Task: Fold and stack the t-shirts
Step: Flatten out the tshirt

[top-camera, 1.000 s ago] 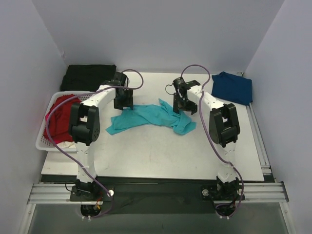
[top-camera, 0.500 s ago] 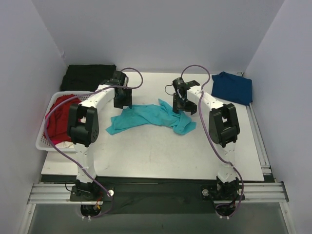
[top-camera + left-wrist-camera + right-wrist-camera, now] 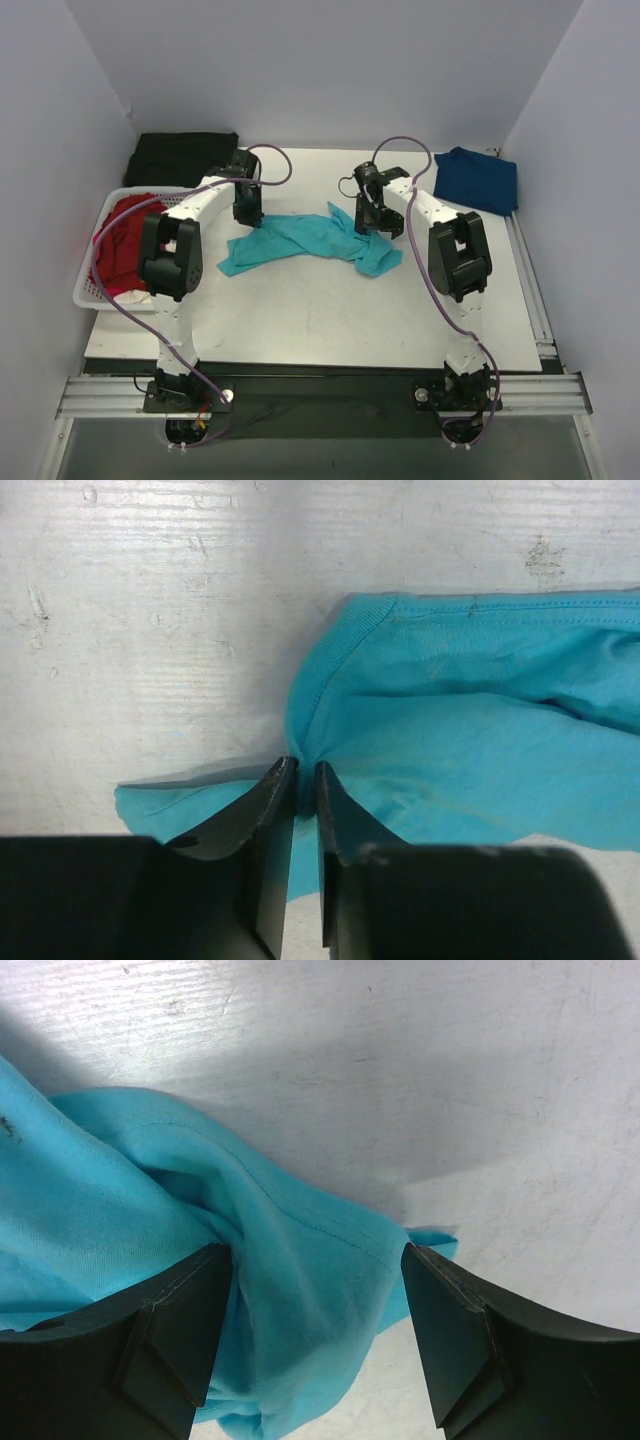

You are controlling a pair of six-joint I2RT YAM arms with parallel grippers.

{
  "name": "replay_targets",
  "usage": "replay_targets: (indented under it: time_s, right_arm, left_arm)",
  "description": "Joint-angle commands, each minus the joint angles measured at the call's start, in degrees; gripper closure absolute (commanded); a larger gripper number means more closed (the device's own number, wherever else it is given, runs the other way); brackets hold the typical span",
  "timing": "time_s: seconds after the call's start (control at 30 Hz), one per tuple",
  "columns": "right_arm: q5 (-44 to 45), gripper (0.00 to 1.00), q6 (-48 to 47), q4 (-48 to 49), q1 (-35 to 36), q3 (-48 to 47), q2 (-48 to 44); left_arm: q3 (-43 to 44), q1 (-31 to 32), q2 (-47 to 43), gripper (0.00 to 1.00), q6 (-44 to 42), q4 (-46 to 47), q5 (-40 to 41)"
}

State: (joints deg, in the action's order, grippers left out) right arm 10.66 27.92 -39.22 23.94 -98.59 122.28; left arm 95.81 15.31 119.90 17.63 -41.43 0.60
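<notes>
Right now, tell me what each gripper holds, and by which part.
The left gripper pinches the turquoise t-shirt by a small fold beside its stitched hem. The right gripper is open, straddling a bunched ridge of the same shirt, and holds nothing.

Boxed in on three sides by plain pale lavender walls point(image 3: 320, 70), softly and evenly lit. Scuffed white tabletop point(image 3: 330, 320), grey-streaked and scratched up close. Along its near edge, aluminium rails point(image 3: 320, 395) at the left and right ends only.
</notes>
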Motion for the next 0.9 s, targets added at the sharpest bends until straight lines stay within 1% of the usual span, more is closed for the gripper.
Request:
replay_targets:
  time_s: [0.0,0.03,0.07,0.1,0.23,0.43,0.6,0.67,0.7,0.73,0.87]
  right_arm:
    - [1.21,0.31,1.17,-2.79,-0.39,1.20,-2.92]
    - [1.12,0.31,1.26,-2.79,-0.56,1.20,-3.01]
    - [1.21,0.31,1.52,-2.79,-0.57,1.29,-3.01]
    - [1.21,0.32,1.70,-2.88,-0.65,1.38,-3.10]
    - [1.21,0.33,2.22,-2.88,-0.74,1.90,-3.62]
    - [1.65,0.33,2.75,-2.79,-1.44,2.78,-5.12]
    - [1.65,0.33,2.49,-2.79,-1.88,2.79,-5.74]
    - [1.30,0.37,2.40,-2.79,-1.88,2.70,-5.82]
    - [0.51,0.42,2.40,-2.79,-1.88,2.70,-5.74]
    - [0.16,0.44,2.40,-2.88,-1.71,2.52,-5.74]
    - [0.68,0.47,0.83,-2.61,0.13,1.30,-7.40]
  left_arm:
    - [0.08,-0.37,-3.44,0.78,0.04,1.26,-0.60]
    - [0.17,-0.37,-3.62,0.86,-0.05,1.18,-0.60]
    - [0.25,-0.37,-3.96,0.98,-0.05,1.18,-0.60]
    - [0.34,-0.37,-4.14,1.00,-0.05,1.09,-0.60]
    - [0.87,-0.37,-5.55,1.00,-0.40,0.65,-2.01]
    - [2.45,-0.37,-10.55,1.00,-0.49,-0.06,-1.13]
    - [4.21,-0.46,-14.77,1.00,0.48,0.30,1.59]
    - [4.56,-0.63,-16.44,1.00,0.39,0.38,1.68]
    - [4.91,-0.81,-16.80,1.00,0.39,0.21,1.77]
    - [5.17,-0.90,-17.41,1.00,0.30,-0.05,1.77]
    - [5.88,-1.07,-18.73,1.00,0.21,-1.81,3.00]
